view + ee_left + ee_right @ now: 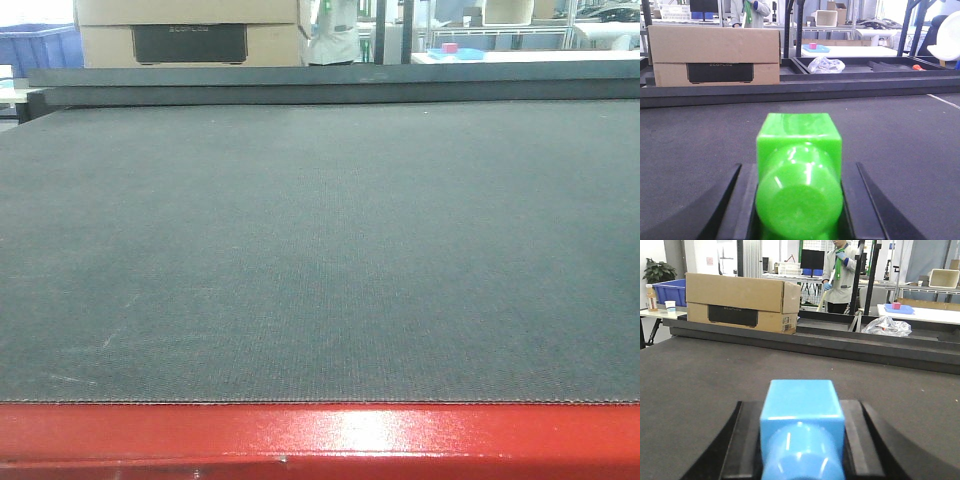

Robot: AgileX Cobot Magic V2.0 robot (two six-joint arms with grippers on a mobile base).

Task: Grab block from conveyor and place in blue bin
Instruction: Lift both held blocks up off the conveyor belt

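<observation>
The conveyor (320, 250) fills the front view as a dark grey woven belt, with its red frame (320, 435) along the near edge. No block shows on the belt in any view. My left gripper (799, 167) hovers low over the belt (900, 150), its black fingers (735, 200) pressed against both sides of a glossy green plastic piece (799, 150). My right gripper (801, 405) is held the same way, shut on a light blue plastic piece (802, 405). Neither gripper appears in the front view.
A cardboard box (740, 302) stands behind the belt's far rail (840, 347), with a crumpled clear bag (887, 326) to its right. A blue tub (665, 290) sits far back left on a table. A person (840, 270) stands in the background.
</observation>
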